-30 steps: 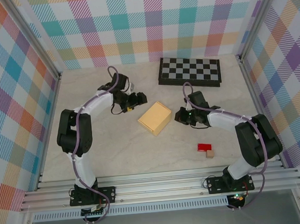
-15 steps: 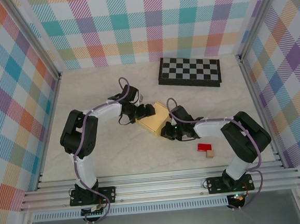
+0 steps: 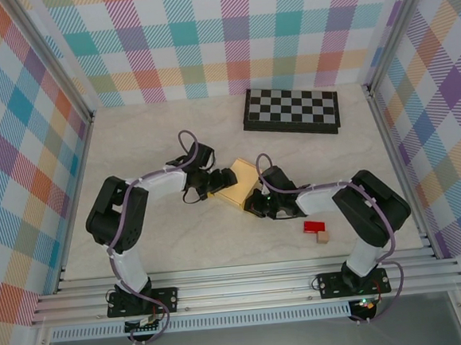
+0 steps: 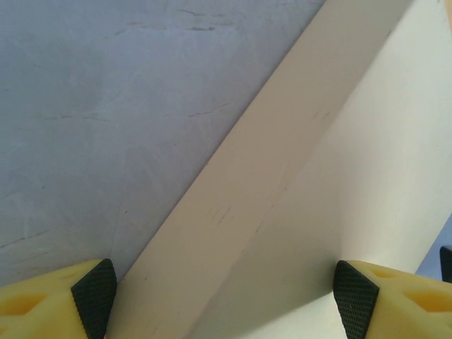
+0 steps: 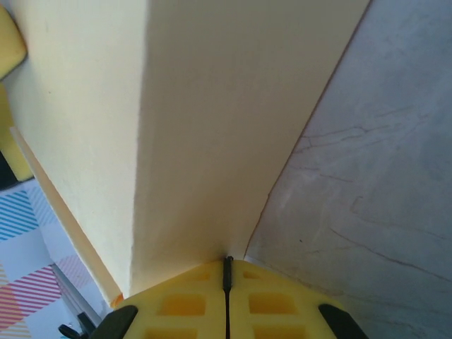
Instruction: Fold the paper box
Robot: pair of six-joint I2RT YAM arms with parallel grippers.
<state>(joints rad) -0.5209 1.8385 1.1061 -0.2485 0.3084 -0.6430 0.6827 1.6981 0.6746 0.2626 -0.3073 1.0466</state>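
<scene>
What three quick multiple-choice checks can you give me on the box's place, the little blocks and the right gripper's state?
1. Where is the paper box?
A) against the back wall
B) against the left wall
C) on the table between the two grippers

2. How many small blocks lie on the table?
A) one
B) two
C) four

3. How do the right gripper's fingers stand?
A) shut together
B) wide open
C) clamped on a block

Answers:
1 C: in the top view, the left gripper and the right gripper flank it.
2 B: there is a red block and a tan block.
3 A: in the right wrist view, the pads meet at a seam.
</scene>
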